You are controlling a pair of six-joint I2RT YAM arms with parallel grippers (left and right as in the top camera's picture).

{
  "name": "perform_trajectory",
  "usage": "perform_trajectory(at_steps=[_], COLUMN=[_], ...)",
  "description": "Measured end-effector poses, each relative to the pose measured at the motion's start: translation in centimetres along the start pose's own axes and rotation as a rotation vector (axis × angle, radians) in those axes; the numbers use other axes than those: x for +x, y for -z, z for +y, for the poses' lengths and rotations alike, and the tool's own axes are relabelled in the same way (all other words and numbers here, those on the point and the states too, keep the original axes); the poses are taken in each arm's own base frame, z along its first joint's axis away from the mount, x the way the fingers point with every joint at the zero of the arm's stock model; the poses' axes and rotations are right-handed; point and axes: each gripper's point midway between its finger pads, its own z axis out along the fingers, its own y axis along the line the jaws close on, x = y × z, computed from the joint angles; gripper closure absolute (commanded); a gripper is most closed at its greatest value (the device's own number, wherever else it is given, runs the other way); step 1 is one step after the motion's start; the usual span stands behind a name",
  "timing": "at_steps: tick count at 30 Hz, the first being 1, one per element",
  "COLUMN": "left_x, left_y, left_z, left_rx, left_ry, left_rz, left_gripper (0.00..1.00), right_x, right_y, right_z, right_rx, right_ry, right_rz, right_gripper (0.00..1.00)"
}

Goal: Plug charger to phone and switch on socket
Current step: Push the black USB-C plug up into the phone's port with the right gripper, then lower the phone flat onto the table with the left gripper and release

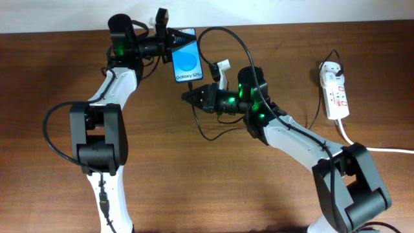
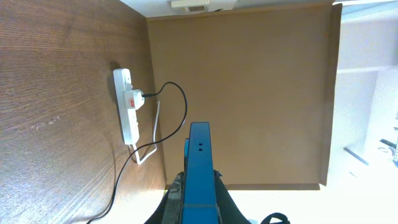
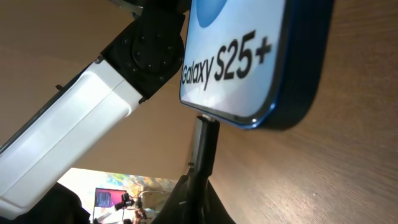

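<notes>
The left end effector (image 1: 169,43) is clamped on the phone (image 1: 187,59), which faces screen up at the far side of the worktop (image 1: 58,58). The right end effector (image 1: 192,98) is closed on the charger (image 3: 204,142) plug. The plug's tip meets the phone's lower edge, but how deep it sits cannot be told. The socket (image 1: 336,96) lies well apart on the right, with a black cable plugged in.

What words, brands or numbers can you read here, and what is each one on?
"Galaxy S25+": on the phone screen, clear in the right wrist view, tiny in the overhead.
Red markings on the socket: too small to read.
No text shows on the charger plug.
</notes>
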Motion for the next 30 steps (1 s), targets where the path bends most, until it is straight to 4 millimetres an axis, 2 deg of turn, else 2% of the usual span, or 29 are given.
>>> perform_trajectory(at_steps=[18,30], left_x=[-0.2,-0.3], left_y=[-0.6,-0.7], left_z=[0.0,-0.2], left_rx=[-0.003,-0.003], left_ry=[-0.012,-0.016], left_rz=[-0.019,-0.024], left_gripper=[1.00,1.00], right_x=[-0.9,-1.1], right_y=[0.3,0.4], right_z=[-0.6,-0.4], right_rx=[0.022,0.008], right_ry=[-0.007,0.015], right_rz=[-0.042,-0.055], right_gripper=[0.96,0.94])
